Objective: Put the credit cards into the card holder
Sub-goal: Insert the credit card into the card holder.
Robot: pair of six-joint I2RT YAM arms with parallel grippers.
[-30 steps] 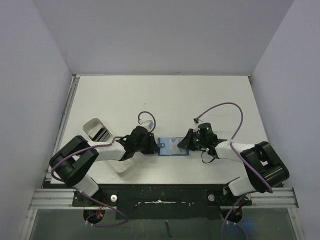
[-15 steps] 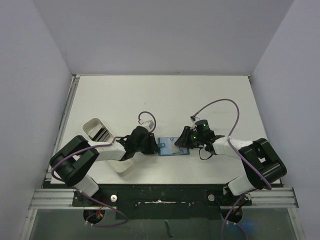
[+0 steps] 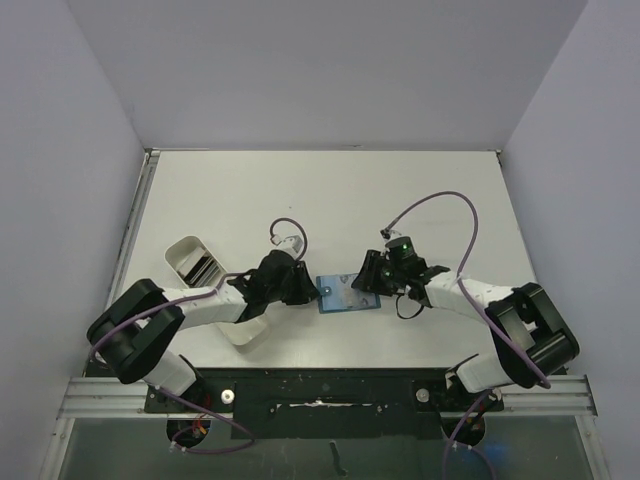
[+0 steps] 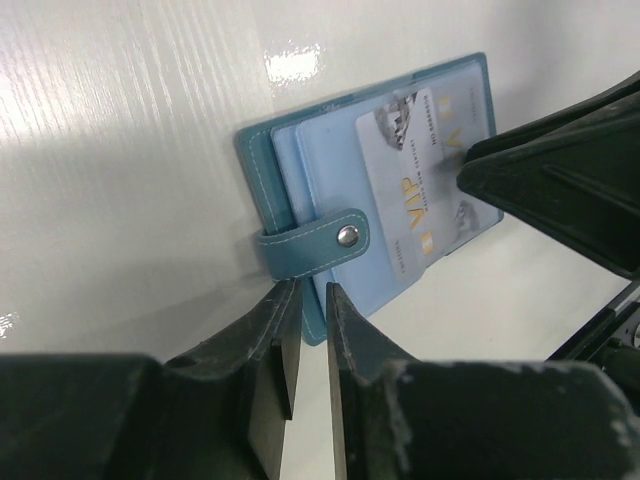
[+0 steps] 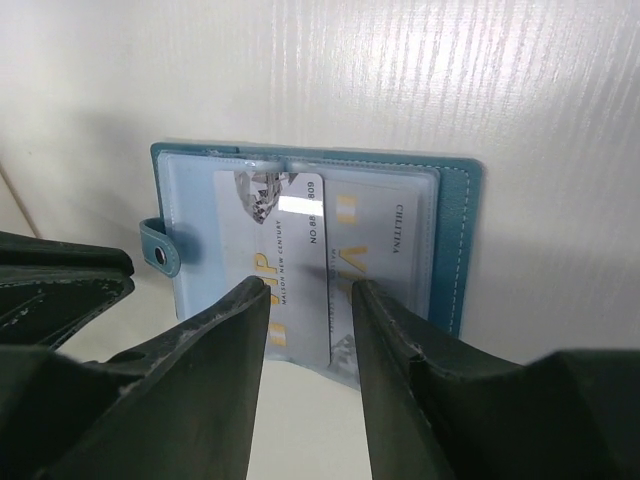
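Observation:
The teal card holder [image 3: 338, 295] lies open on the table between both grippers, its strap tab [image 4: 310, 243] and stud pointing left. Two pale credit cards [image 5: 270, 265] [image 5: 378, 255] sit side by side under its clear sleeves, their near ends lying within the holder's edge. One card [image 4: 420, 175] also shows in the left wrist view. My right gripper [image 5: 310, 290] hovers over the cards, open, with nothing between its fingers. My left gripper [image 4: 312, 295] is nearly shut, its tips hovering over the holder's near corner just below the strap.
A long white tray [image 3: 185, 250] with dark items in it lies at the left, partly under my left arm. Purple cables loop above both wrists. Grey walls enclose the table on three sides.
The right gripper's jaws have opened, letting go of the card in the holder. The left arm's elbow has shifted slightly left; its gripper and the holder stay put.

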